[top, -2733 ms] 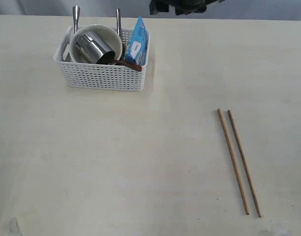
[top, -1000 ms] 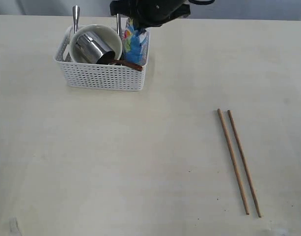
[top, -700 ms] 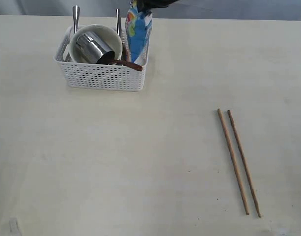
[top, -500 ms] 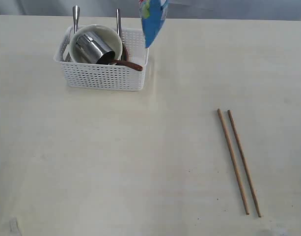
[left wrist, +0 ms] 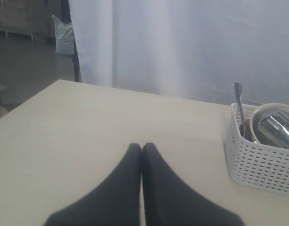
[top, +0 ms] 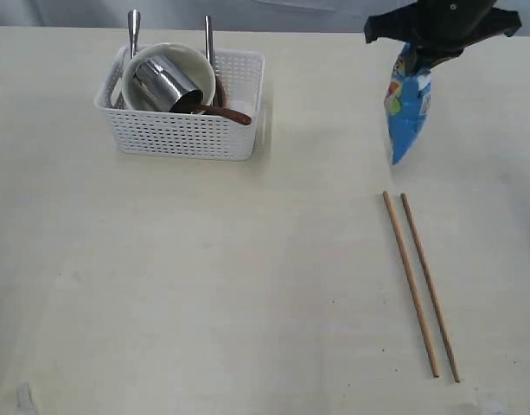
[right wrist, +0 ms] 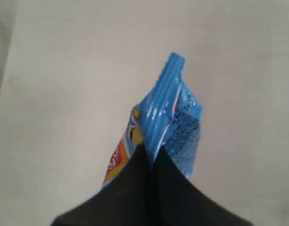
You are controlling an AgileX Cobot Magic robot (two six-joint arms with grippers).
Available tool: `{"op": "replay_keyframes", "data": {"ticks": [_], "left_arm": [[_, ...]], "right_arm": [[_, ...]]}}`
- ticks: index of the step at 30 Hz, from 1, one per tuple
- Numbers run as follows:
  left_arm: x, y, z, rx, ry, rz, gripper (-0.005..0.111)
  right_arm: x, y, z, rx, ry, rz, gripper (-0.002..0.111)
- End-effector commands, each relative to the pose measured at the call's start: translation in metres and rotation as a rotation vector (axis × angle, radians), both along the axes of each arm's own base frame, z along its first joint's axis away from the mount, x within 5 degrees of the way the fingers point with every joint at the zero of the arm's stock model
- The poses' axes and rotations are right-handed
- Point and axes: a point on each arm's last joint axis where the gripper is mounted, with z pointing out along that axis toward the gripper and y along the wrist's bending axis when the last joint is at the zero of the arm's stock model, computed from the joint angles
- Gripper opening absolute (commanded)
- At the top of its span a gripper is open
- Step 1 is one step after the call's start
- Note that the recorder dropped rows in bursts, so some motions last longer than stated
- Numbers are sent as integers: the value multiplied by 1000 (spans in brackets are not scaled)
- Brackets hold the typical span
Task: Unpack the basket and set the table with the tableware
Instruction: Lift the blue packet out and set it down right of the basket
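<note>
The white basket (top: 182, 130) stands at the table's (top: 204, 277) back left. In it lie a cream bowl (top: 200, 69) with a steel cup (top: 161, 85) inside, a dark red spoon (top: 228, 113) and two upright steel handles (top: 133, 30). Two wooden chopsticks (top: 420, 285) rest side by side on the table at right. My right gripper (top: 416, 54) is shut on the top of a blue snack packet (top: 406, 108), which hangs above the table behind the chopsticks. My left gripper (left wrist: 142, 147) is shut and empty, high over bare table, with the basket (left wrist: 257, 162) beside it.
A pale curtain (left wrist: 182, 42) hangs behind the table's far edge. The right arm's dark body (top: 446, 22) sits over the back right of the table.
The right gripper lifted the blue packet out of the basket and carried it to the right, over the table behind the chopsticks. Basket contents and chopsticks have not moved.
</note>
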Motion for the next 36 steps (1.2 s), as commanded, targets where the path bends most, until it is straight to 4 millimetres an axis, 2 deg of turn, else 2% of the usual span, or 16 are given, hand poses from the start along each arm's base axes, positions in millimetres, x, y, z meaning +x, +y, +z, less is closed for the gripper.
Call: {"op": "replay_keyframes", "data": {"ticks": [1,6,12,17,22,24,27,28,31,36], "left_arm": [[0,0,-1,0,-2,4,0],[0,0,-1,0,-2,4,0],[0,0,-1,0,-2,4,0],[0,0,-1,0,-2,4,0],[0,0,-1,0,-2,4,0],[0,0,-1,0,-2,4,0],[0,0,-1,0,-2,4,0],[0,0,-1,0,-2,4,0],[0,0,-1,0,-2,4,0],[0,0,-1,0,-2,4,0]], "right_arm": [[7,14,-31,-193,11,32,0],[7,41,-54,-300,22,114,0],[16,73,-57,-378,-16,192,0],[22,81,-71,-397,14,194,0],[26,80,-80,-412,10,206,0],[26,80,-80,-414,13,208,6],[25,79,-80,-429,27,223,28],[25,79,-80,-428,31,222,39],[24,79,-80,-428,35,220,55],[22,79,-69,-421,23,214,56]]}}
